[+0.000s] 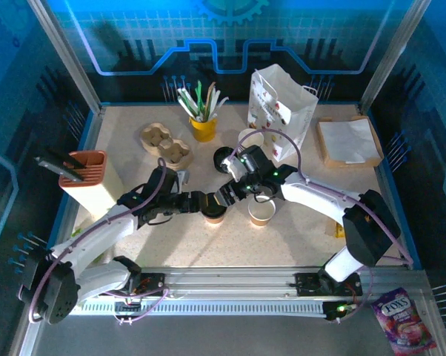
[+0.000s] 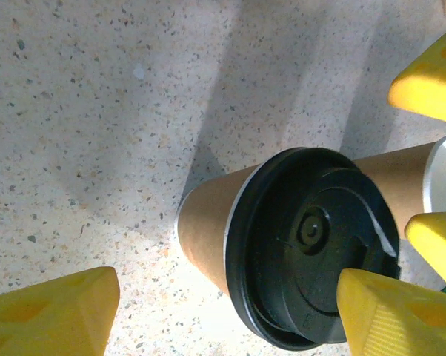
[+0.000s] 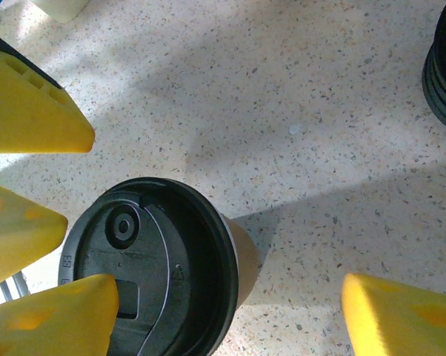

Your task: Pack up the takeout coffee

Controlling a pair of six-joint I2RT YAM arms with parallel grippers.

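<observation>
Showing the lidded cup (image 1: 214,214) upright on the tabletop (image 1: 290,246), axis vertical, we see it just below and off-centre between the wide-open, empty jaws of the left gripper (image 2: 229,297) and of the right gripper (image 3: 230,285), and we judge neither arm clearly nearer.

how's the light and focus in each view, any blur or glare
Top external: sharp, table evenly lit, blue cast on the backdrop. Left wrist: cup crisp, yellow fingers blurred, soft shadows on the table. Right wrist: lid sharp with faint sheen, broad shadow band beside it.
</observation>
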